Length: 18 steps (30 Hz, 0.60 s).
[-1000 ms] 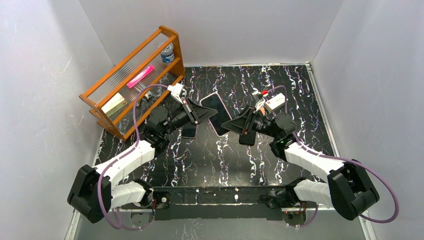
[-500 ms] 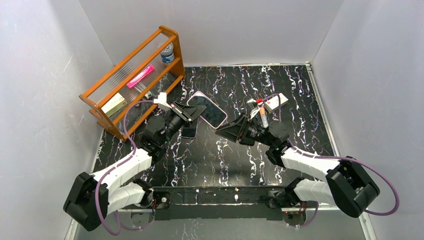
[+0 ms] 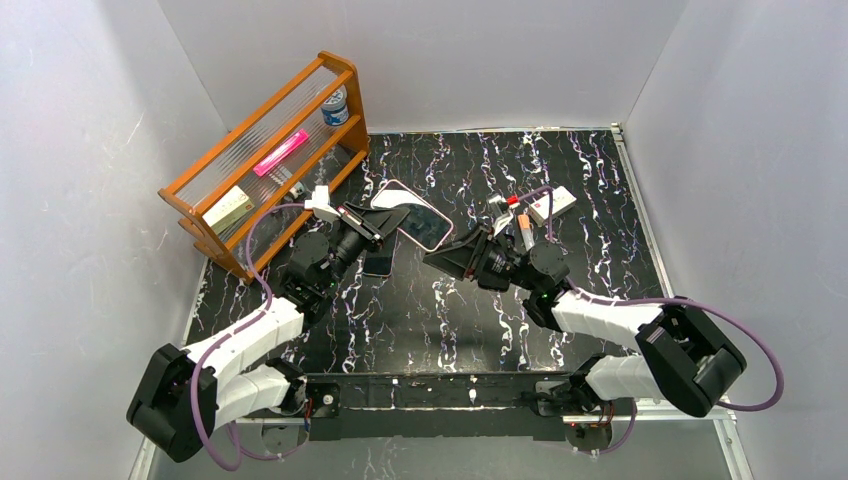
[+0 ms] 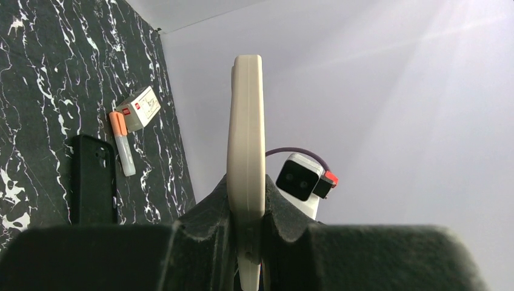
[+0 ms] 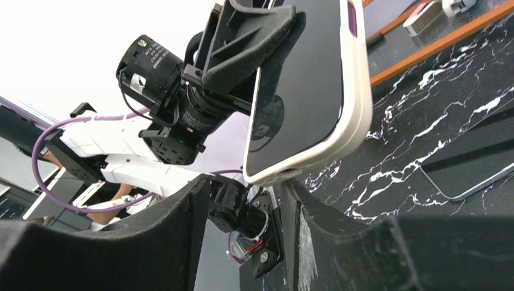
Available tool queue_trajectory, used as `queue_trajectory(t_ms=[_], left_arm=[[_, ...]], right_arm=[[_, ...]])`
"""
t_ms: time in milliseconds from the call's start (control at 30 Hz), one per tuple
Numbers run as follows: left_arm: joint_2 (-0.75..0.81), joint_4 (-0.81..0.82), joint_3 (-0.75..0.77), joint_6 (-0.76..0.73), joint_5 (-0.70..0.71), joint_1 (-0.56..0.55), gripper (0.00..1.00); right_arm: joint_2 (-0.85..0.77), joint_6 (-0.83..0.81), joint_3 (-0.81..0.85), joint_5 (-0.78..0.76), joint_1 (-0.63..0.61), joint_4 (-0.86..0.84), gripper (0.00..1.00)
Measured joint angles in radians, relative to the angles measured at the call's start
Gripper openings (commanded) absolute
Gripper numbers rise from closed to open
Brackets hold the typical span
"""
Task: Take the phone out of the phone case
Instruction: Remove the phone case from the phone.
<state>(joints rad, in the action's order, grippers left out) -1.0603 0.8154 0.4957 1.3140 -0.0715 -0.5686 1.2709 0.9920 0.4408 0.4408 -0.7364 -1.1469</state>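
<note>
Left pincer [image 4: 247, 194] clamped on smooth cream rounded phone case [image 5: 359, 91], glossy black phone [image 5: 303, 79] still inside, held above marbled table [image 3: 600, 170]. Right pincer [image 5: 245, 200] foam jaws apart at its lower corner.

We take this for a robotics lab, a closed test cell rather than a home or shop. Plain white panels [image 3: 100, 150] box in a black marble-patterned tabletop [image 3: 590, 200] on three sides. At six o'clock a metal rail [image 3: 440, 390] carries the left arm [image 3: 250, 325] and right arm [image 3: 610, 318], both trailing purple cables [image 3: 760, 390]. At ten o'clock stands a wooden rack [image 3: 262, 160] of small props.
</note>
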Motion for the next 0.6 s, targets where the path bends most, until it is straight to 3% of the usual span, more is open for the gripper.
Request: queue_trajectory(t_ms=[200,533,600], left_arm=[[0.000,0.016,-0.011,0.014,0.000,0.000,0.00],[0.005,0.034,-0.016,0.034,0.003,0.003,0.00],[0.005,0.037,-0.016,0.039,0.002,0.003,0.00]], right_arm=[[0.029,0.003,0.016,-0.015,0.000,-0.032,0.41],[0.052,-0.023,0.016,-0.021,0.000,-0.055,0.01],[0.055,-0.040,0.016,-0.021,0.000,-0.062,0.01]])
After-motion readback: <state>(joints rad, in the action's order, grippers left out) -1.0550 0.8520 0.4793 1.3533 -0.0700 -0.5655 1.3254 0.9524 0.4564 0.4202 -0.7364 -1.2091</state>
